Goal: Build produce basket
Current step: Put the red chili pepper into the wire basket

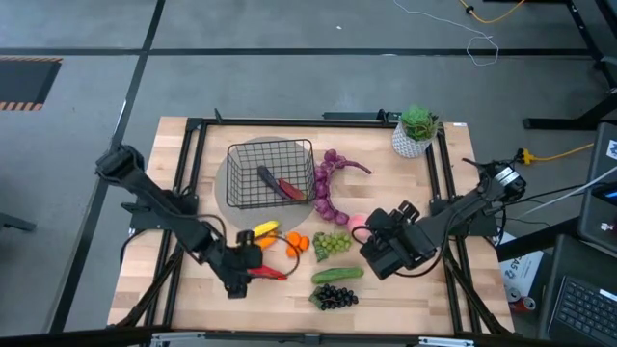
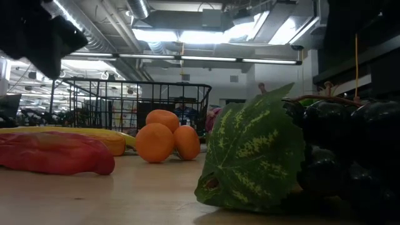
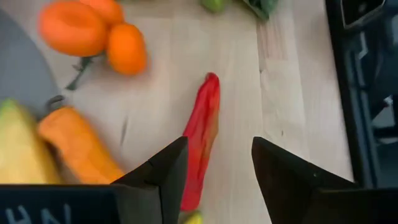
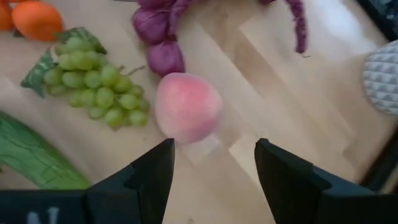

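My left gripper (image 3: 214, 171) hangs with fingers apart over one red chilli (image 3: 200, 140); three orange pieces (image 3: 93, 28) lie nearby. My right gripper (image 4: 214, 168), fingers apart, faces one pink peach (image 4: 188, 107). The letters "HN" are legible in the left wrist view.

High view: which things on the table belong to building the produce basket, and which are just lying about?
Belongs to the job:
basket, a red chilli already inside
red chilli on the table, left gripper open over it
banana
orange pieces
green grapes
peach, ahead of the open right gripper
cucumber
dark grapes
purple bulbs

Lying about:
potted plant
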